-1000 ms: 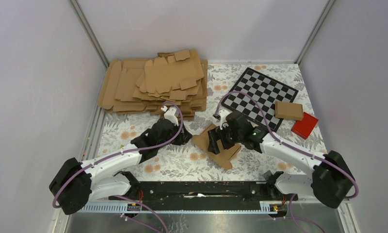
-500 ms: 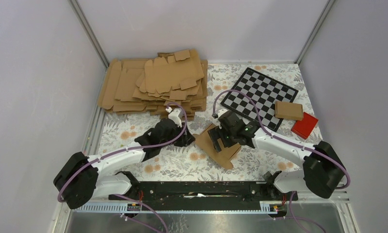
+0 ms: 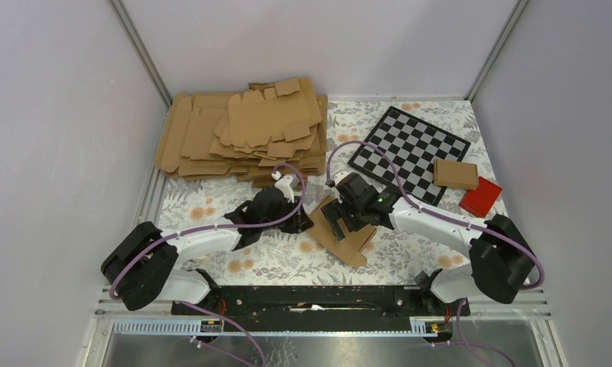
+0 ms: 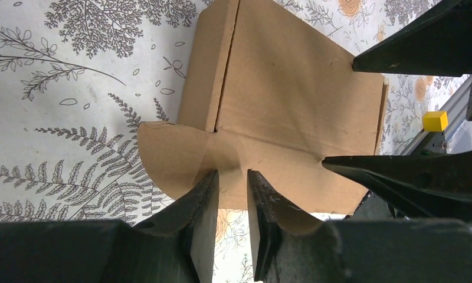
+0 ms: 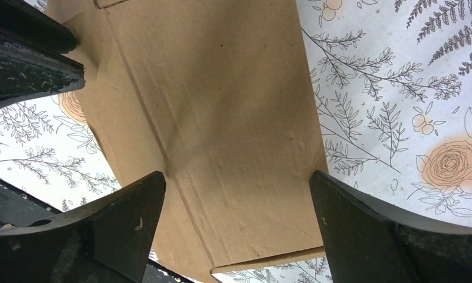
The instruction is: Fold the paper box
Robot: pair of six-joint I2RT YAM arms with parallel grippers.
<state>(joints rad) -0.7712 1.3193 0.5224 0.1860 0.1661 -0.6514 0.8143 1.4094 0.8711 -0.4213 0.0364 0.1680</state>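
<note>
The paper box [image 3: 353, 243] is a folded-up brown box with a flap still open, lying on the flowered table between the two arms. In the left wrist view the paper box [image 4: 292, 88] shows a crease and a rounded flap. My left gripper [image 3: 303, 222] is at the box's left edge; in its wrist view the gripper [image 4: 232, 174] has only a narrow gap, tips over the flap's root, nothing clearly pinched. My right gripper [image 3: 335, 222] is wide open above the box; in its wrist view the gripper [image 5: 238, 177] straddles one panel of the paper box [image 5: 222, 88].
A thick stack of brown card sheets [image 3: 242, 138] lies at the back left. A checkerboard [image 3: 410, 149], a small brown carton [image 3: 454, 173] and a red block [image 3: 480, 196] lie at the back right. The black rail [image 3: 318, 298] runs along the near edge.
My left gripper has come down a little at the box's left edge. My right gripper has come down a little over the box. The box has hardly moved.
</note>
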